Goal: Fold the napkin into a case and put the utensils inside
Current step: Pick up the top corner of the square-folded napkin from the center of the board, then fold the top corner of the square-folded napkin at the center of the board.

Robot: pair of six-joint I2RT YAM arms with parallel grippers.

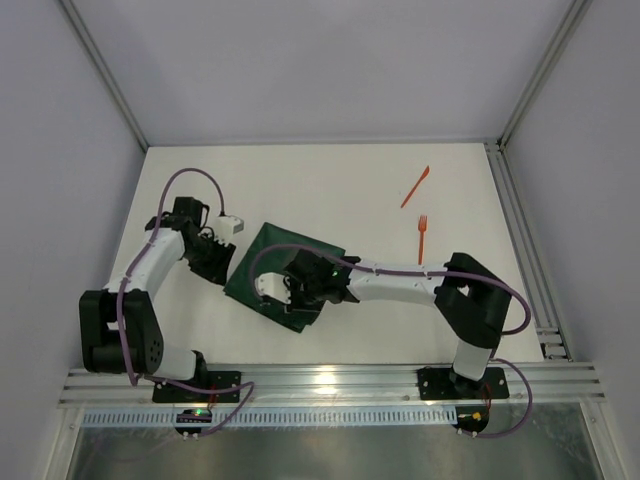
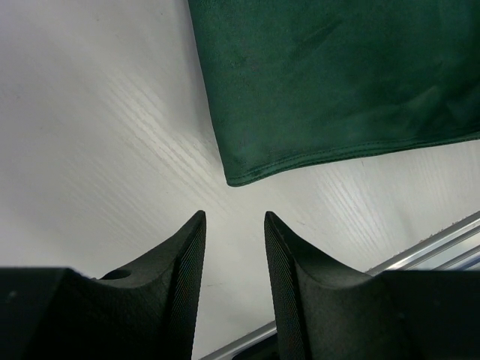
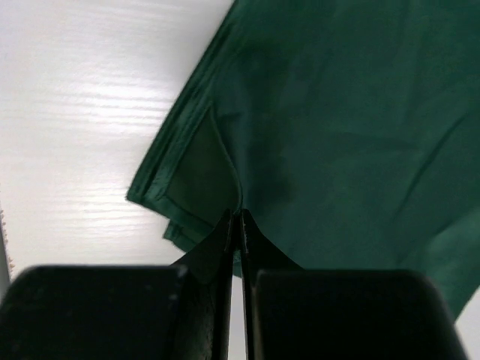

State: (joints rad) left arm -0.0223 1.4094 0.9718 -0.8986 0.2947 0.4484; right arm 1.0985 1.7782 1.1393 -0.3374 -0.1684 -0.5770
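1. Table [image 1: 330, 190]: white top, walled on three sides, with a metal rail along its near edge where both arms are bolted.
2. Napkin [image 1: 262, 262]: dark green cloth, folded into a layered, tilted rectangle, lying flat a little left of the table's centre and closer to the near edge than the far one. Stacked fold edges show at one corner in the right wrist view [image 3: 172, 202].
3. Knife [image 1: 415, 187]: thin orange plastic piece, lying diagonally near the far right corner of the table, well apart from the napkin.
4. Fork [image 1: 422, 238]: orange plastic, lying just nearer than the knife, tines toward the far edge, handle end close beside the right arm's white link; whether they touch cannot be told.
5. Right gripper [image 1: 300, 290]: reaches in from the right and sits low over the near part of the napkin. In the wrist view its fingers [image 3: 225, 247] are pressed together with a raised fold of the green cloth pinched between them.
6. Left gripper [image 1: 222, 268]: poised at the napkin's left edge. In its own view the fingers [image 2: 187, 262] stand apart with only bare table between them, nothing held; a corner of the napkin [image 2: 247, 169] lies just beyond the tips, not touching.
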